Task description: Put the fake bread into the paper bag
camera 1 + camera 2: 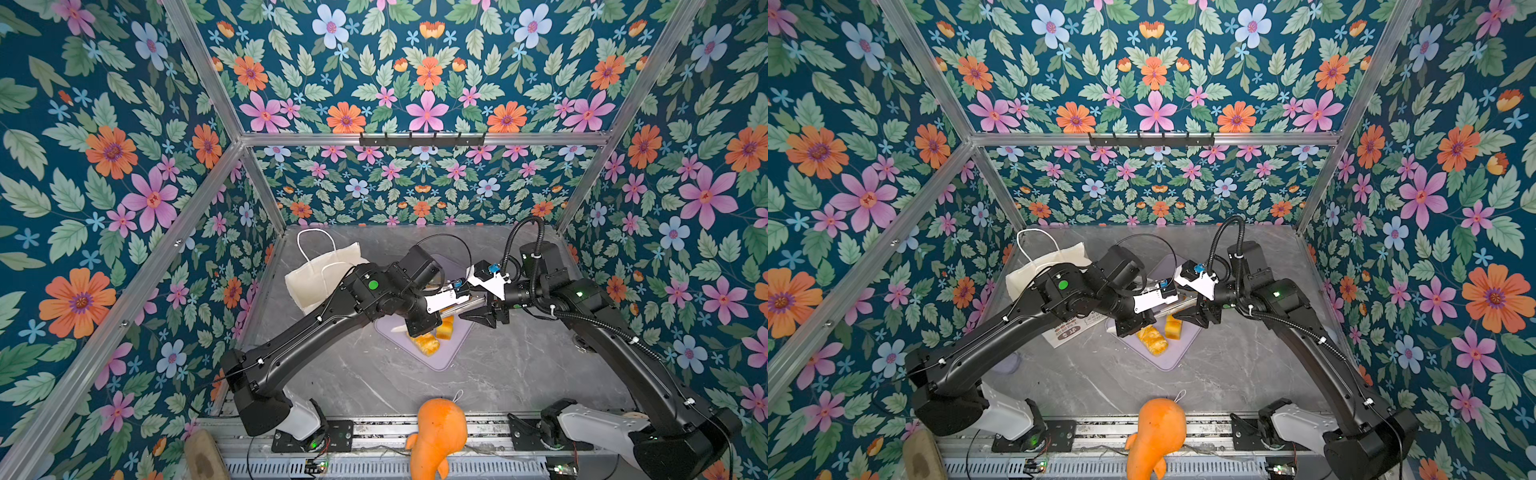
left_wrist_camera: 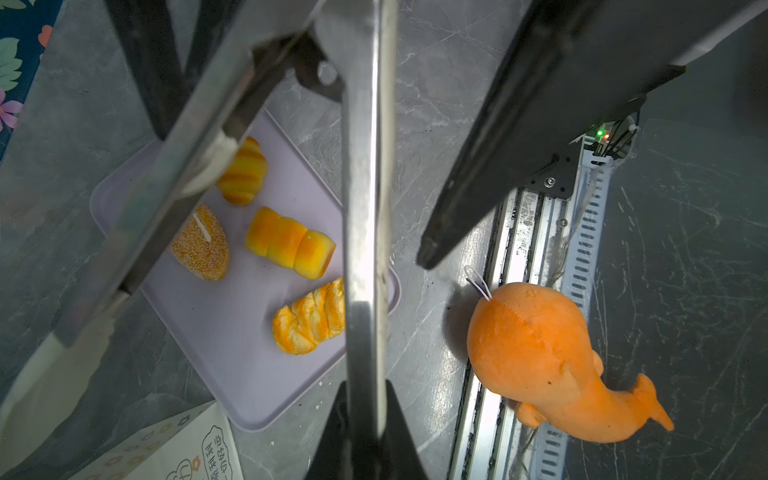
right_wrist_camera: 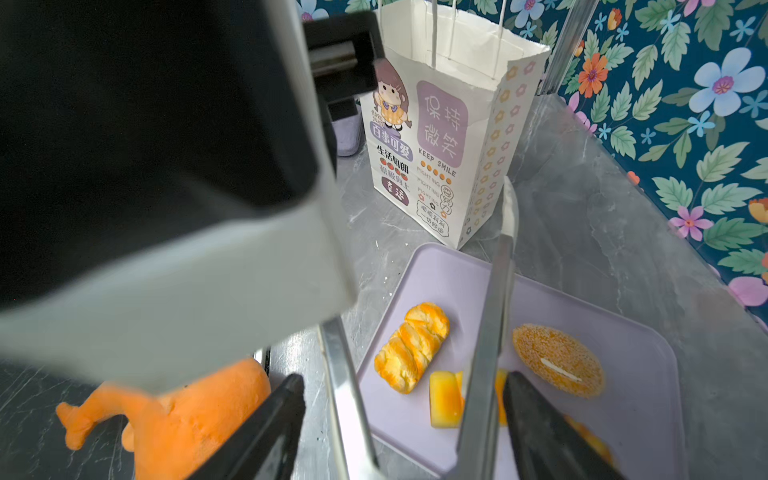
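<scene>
In both top views the paper bag point(image 1: 316, 278) was noted standing just beside the lilac tray point(image 1: 440, 362). In the left wrist view the left gripper point(image 2: 365, 386) was found clamped on metal tongs point(image 2: 365, 208), with the fake bread point(image 2: 291, 243) lying in four pieces on the tray. In the right wrist view the right gripper point(image 3: 405, 378) was seen spread wide around both tong arms. The bread was judged light and squashy, best pinched mid-body.

Paper bag point(image 3: 440, 137): matt white paper, printed.
Tray point(image 2: 232, 353): smooth lilac plastic, satin finish.
Round bun point(image 2: 203, 245): grainy, speckled surface.
Loaf piece point(image 2: 291, 247): smooth, slight sheen.
Plush toy point(image 2: 536, 353): fuzzy orange cloth.
Tongs point(image 2: 365, 208): bare brushed metal, reflective.
Tabletop point(image 1: 498, 374): smooth, grey, marble-look.
</scene>
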Robot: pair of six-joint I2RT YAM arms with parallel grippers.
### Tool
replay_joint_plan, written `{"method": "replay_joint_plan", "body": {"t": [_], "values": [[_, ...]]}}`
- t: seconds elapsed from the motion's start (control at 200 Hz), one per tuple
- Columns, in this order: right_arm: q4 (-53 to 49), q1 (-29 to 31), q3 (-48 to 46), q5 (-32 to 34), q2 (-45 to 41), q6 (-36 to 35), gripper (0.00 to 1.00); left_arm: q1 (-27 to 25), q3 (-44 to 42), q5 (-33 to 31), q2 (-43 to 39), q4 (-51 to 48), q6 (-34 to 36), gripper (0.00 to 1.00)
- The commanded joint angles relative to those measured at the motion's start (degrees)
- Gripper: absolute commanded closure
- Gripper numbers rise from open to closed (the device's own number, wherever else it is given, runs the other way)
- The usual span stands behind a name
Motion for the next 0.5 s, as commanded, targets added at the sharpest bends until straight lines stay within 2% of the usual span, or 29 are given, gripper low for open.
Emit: {"method": "replay_joint_plan", "body": {"t": [0.0,0.095,0.25,0.495], "values": [[0.3,0.0,0.5,0.9,0.5,0.0,0.33,-0.1,0.4,2.8,0.1,2.8,0.8,1.0],[0.2,0.0,0.5,2.2,0.7,0.0,0.41,0.0,0.4,2.6,0.1,2.8,0.7,1.0],[1.0,0.1,-0.1,2.6,0.2,0.4,0.48,-0.1,0.3,2.5,-0.3,3.2,0.6,1.0],[1.9,0.0,-1.3,-0.2,-0.7,0.4,0.73,0.0,0.0,2.0,-0.8,3.9,0.3,1.0]]}}
